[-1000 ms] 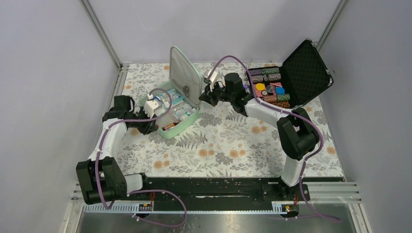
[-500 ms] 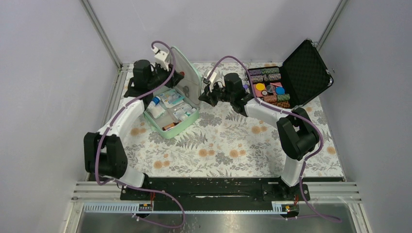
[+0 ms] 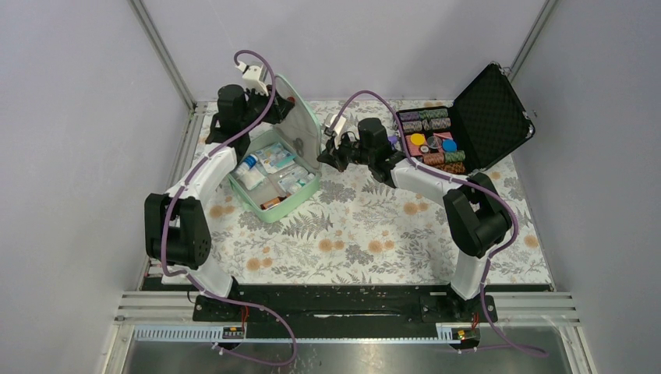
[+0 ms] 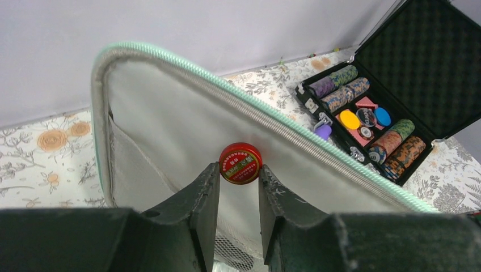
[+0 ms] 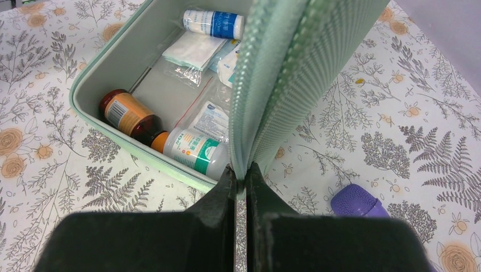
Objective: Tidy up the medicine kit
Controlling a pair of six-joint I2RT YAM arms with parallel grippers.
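Observation:
The mint-green medicine kit (image 3: 261, 209) lies open on the flowered table, its lid (image 3: 305, 132) standing upright. My right gripper (image 5: 241, 174) is shut on the lid's zip edge (image 5: 266, 107), seen from above at the right gripper (image 3: 324, 153). My left gripper (image 4: 239, 168) is shut on a small red round tin (image 4: 240, 161), held against the lid's grey inner face (image 4: 170, 113). From above, the left gripper (image 3: 274, 107) sits behind the kit's back left. Inside the base lie a brown bottle (image 5: 127, 116), a white-and-green bottle (image 5: 195, 152), a blue-labelled tube (image 5: 214, 24) and sachets.
A black foam-lined case (image 3: 489, 101) of colourful chips stands open at the back right. A purple rounded object (image 5: 354, 203) lies on the table just right of the lid. Grey walls and metal posts close in the back and sides.
My left arm has swung from the kit's near left side up and round to the back, ending at the lid's inner face. The right arm and lid have held still.

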